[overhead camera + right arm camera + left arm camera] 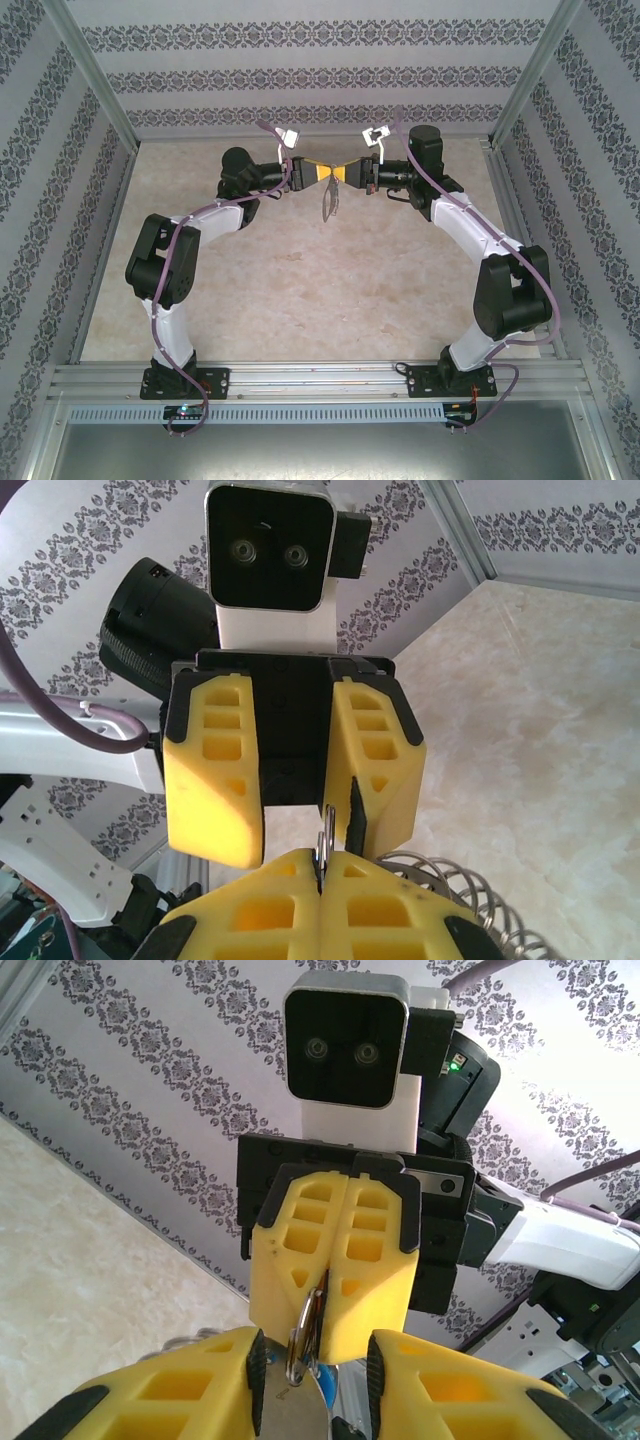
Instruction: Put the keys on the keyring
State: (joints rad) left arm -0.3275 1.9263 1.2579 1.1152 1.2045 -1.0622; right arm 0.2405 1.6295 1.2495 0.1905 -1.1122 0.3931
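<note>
Both arms meet fingertip to fingertip above the far middle of the table. My right gripper (345, 174) (322, 865) is shut on the keyring (327, 838), a thin grey metal loop standing edge-on out of its tips (303, 1332). Facing it, my left gripper (320, 174) (315, 1365) stands open, its yellow fingers (215, 780) spread either side of the loop's end. Between those fingers lie the keys: a flat silver blade (288, 1410) with a bit of blue tag (327, 1380). I cannot tell if the blade touches a pad. Part of the keyring dangles below the tips (328, 205).
A coil of fine silver wire hangs beside the right fingers. The beige table (320, 290) lies well below both grippers. Patterned walls (300, 75) and metal posts enclose the back and sides.
</note>
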